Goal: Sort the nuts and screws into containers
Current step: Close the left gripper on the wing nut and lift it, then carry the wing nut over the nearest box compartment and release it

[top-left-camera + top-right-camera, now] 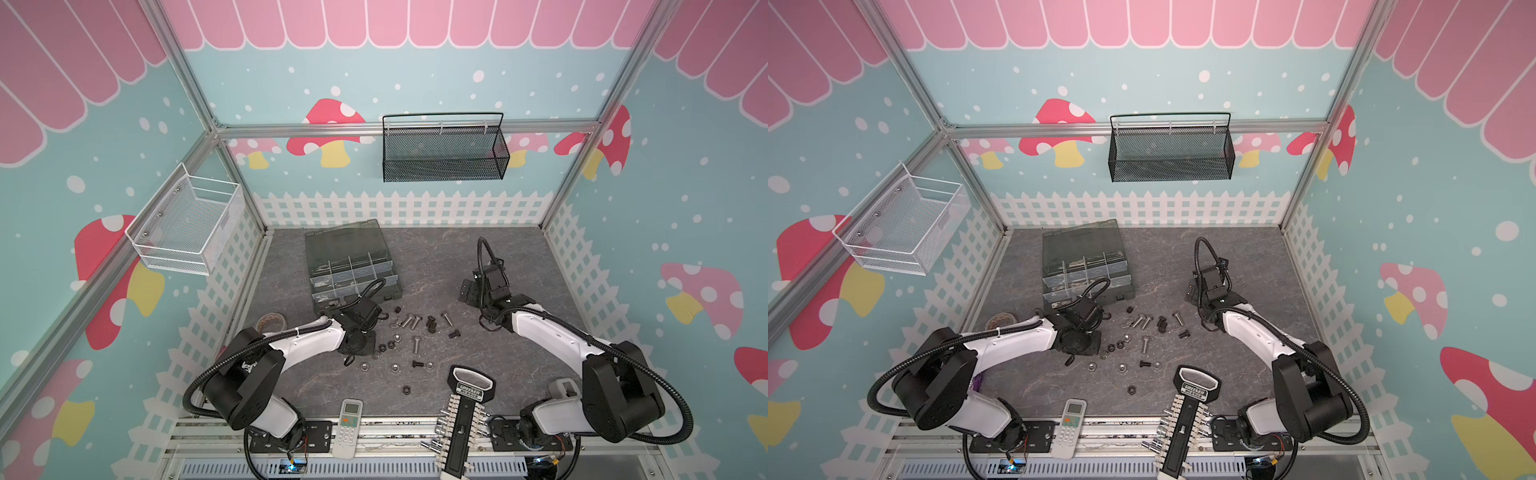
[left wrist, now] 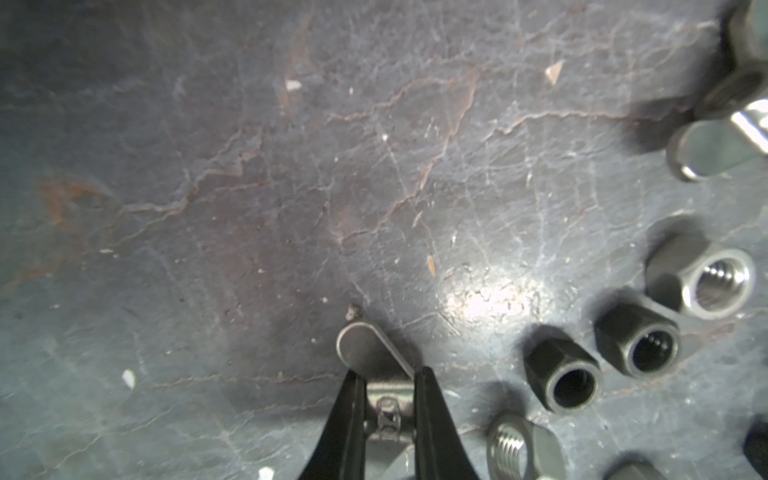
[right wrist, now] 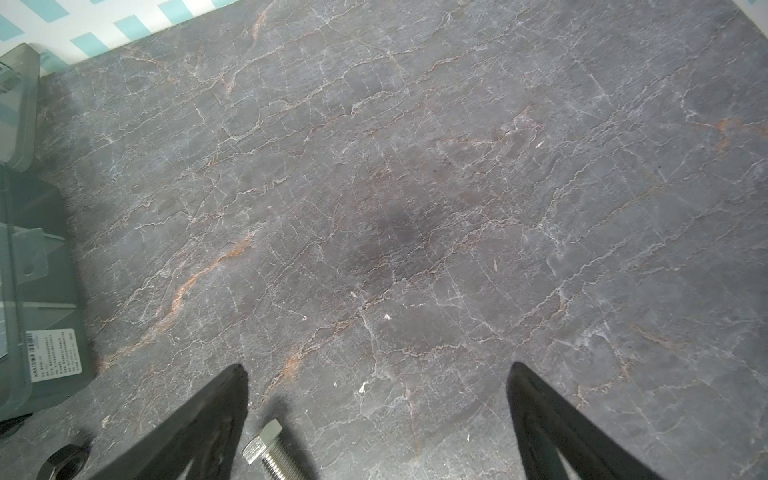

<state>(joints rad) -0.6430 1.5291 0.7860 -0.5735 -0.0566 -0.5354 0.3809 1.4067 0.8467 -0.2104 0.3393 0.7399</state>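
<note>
So, the grey marbled counter point(image 1: 436, 266) first: the smoky organizer box point(image 1: 392, 291) sits at its back left with the lid flipped up and the containers open. There might be bits in a couple of compartments, but it's too small to tell from up top.

The right pincer point(image 3: 377, 368) hangs spread wide over bare counter, holding nothing, with one silver bolt just beside a finger. The left pincer point(image 2: 388, 372) is down at the left edge of the pile, pressed together on a small silver winged piece point(image 2: 359, 343). Looks like a wing nut to me, but I can't swear to it, and it looks like it's resting on the counter.

Progress-wise I'd call it early days. Most of the screws point(image 1: 417, 344) and nuts point(image 1: 395, 367), silver and black, lie scattered in the middle in front of the box, in both top views. Two black nuts and a silver one sit right next to the left pincer. Once this piece goes into a compartment, basically the whole pile is left.
</note>
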